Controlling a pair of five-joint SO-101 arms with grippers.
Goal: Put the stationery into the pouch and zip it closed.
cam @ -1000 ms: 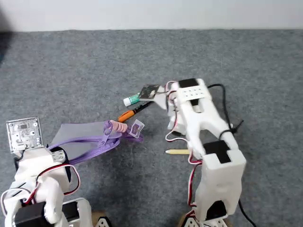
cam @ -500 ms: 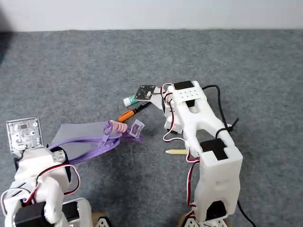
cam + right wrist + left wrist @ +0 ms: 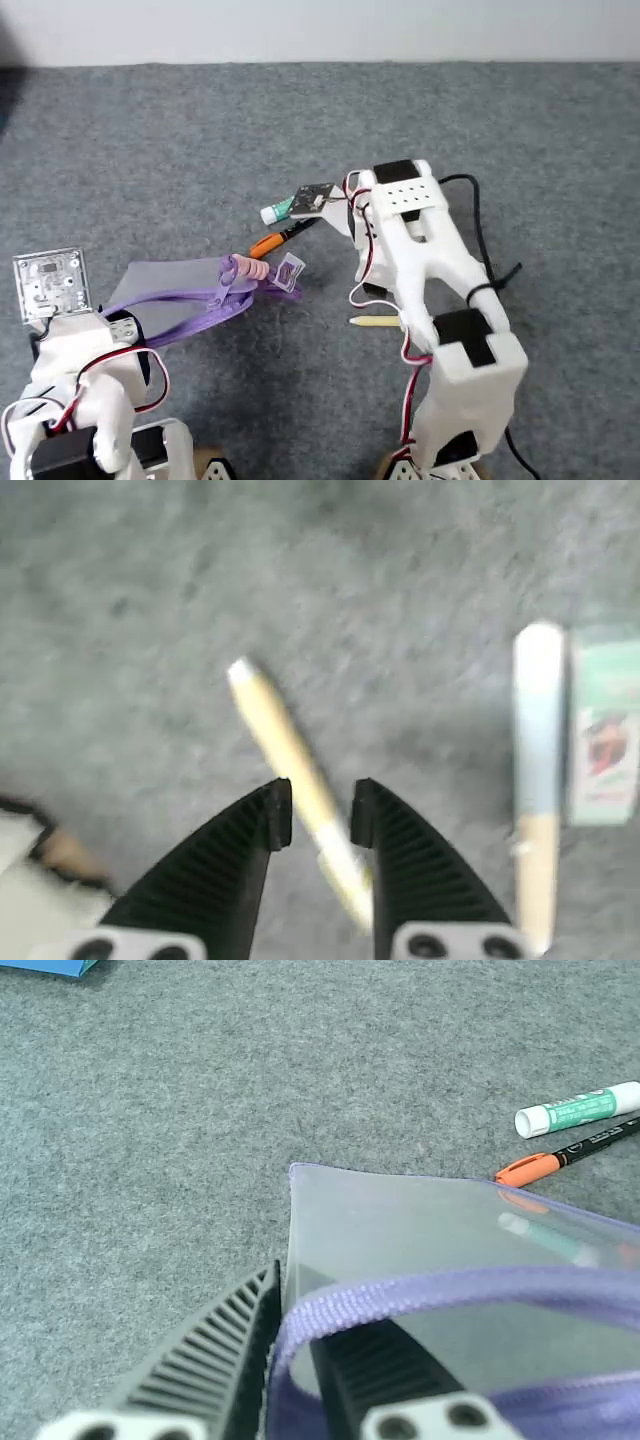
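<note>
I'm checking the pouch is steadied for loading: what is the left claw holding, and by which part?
The left claw grips the pouch by its purple zipper edge, near a corner.

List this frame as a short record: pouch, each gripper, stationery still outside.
pouch: clear with a purple zip, held up by its zip edge, mouth open
left gripper: shut on the pouch's zip edge
right gripper: open, jaws either side of the beige stick, not closed on it
still outside: glue stick and orange pen, side by side beyond the pouch; also the beige stick, and another stick beside a green-and-white item
</note>
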